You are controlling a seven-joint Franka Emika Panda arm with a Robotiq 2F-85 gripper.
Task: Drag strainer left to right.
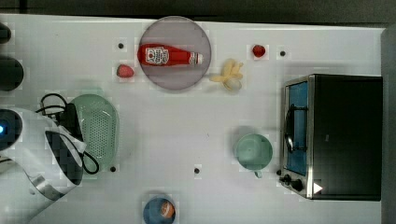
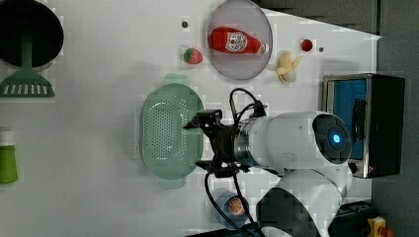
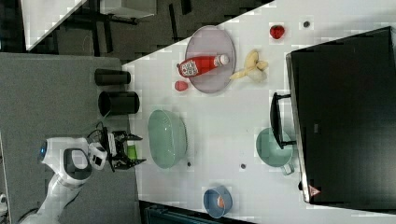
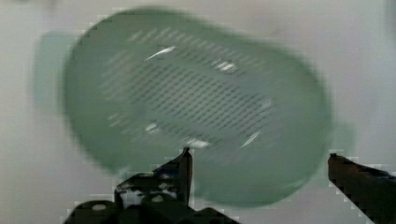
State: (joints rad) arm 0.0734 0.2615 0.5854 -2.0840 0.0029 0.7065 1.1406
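The strainer (image 1: 99, 131) is a pale mint-green oval basket dotted with small holes, lying on the white table at the top view's left. It is seen too as the strainer (image 2: 165, 131), the strainer (image 3: 167, 138) and, close up, the strainer (image 4: 196, 98). My gripper (image 2: 196, 144) hangs open over the strainer's rim on the arm's side, with nothing between its fingers. In the right view the gripper (image 3: 143, 149) sits just left of the strainer. The wrist view has the gripper (image 4: 259, 158) spread wide over the near rim. The arm (image 1: 42, 154) covers part of the strainer.
A smooth mint-green cup (image 1: 253, 151) stands beside a black toaster oven (image 1: 343, 135) at the top view's right. A grey plate (image 1: 154, 77) holds a ketchup bottle (image 1: 166, 56); a strawberry (image 1: 124, 71), bananas (image 1: 229, 74) and a blue bowl (image 1: 159, 211) lie around.
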